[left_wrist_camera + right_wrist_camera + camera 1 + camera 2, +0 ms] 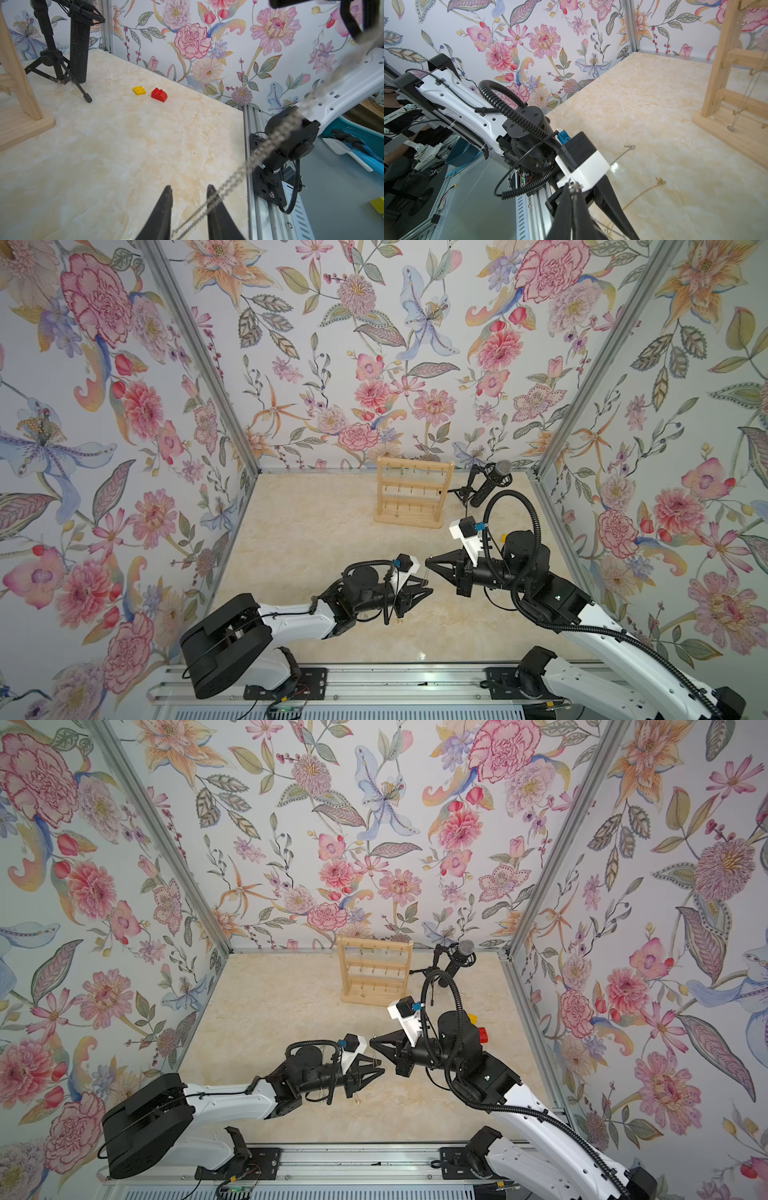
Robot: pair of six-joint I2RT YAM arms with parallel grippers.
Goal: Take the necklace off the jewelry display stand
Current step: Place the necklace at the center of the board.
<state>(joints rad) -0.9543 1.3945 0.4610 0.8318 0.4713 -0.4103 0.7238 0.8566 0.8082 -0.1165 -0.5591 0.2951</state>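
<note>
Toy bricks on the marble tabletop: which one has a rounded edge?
The red plastic brick: one top edge curves down like a dome. The yellow plastic brick beside it is a plain square-cornered block, lying nearer the black microphone stand.

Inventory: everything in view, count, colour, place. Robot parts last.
jewelry display stand: one, light wood, back of the table
hanging chains: few, silver, on the stand
microphone: one, black, right of the stand
yellow brick: one, yellow, near the right wall
red brick: one, red, beside the yellow brick
silver chains: two, silver, one held mid-air, centre, one on the table
gold chain: one, gold, on the table, centre front
left gripper: one, black, open
right gripper: one, black, shut on a silver chain
</note>
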